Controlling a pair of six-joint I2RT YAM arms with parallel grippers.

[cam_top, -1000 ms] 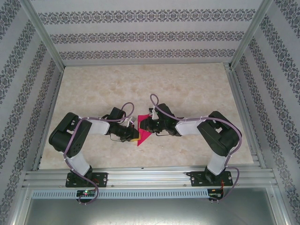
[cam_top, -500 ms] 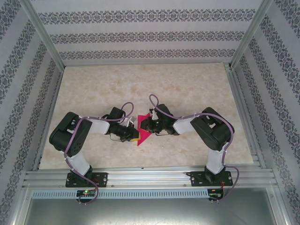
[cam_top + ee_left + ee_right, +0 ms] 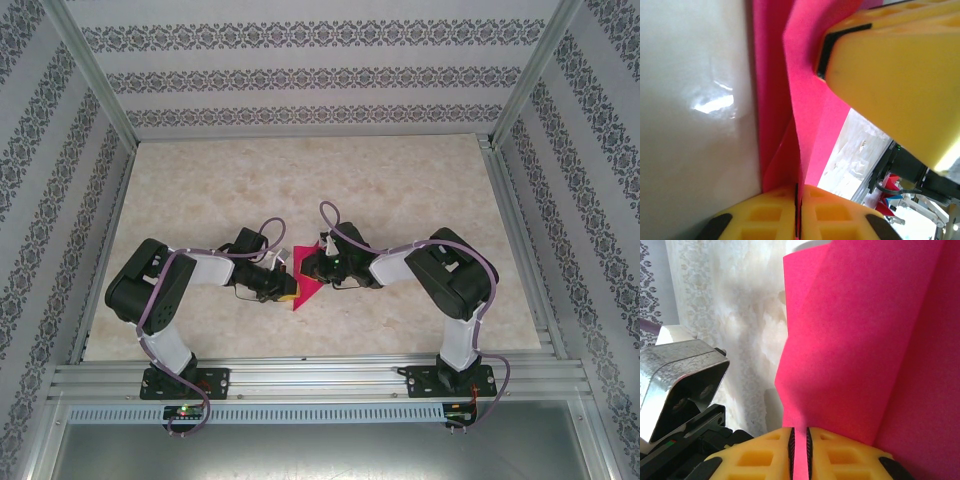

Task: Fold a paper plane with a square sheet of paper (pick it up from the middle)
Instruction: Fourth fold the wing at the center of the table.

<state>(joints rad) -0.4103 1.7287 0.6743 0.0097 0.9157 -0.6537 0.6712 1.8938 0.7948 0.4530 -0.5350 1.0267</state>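
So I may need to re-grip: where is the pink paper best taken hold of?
Grip the pink paper at its free pointed corner, from the near side: that tip sticks out toward the arm bases, while the left gripper and right gripper pinch the sides.

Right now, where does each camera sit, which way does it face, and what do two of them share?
Top external: above and behind the arms, looking down on the table; both arms show, left hand and right hand together at the pink paper.
Left wrist: on the left arm, looking along its fingers, shut on the paper.
Right wrist: on the right arm, looking along its fingers, shut on the paper.
Shared: both wrist views see the folded paper.
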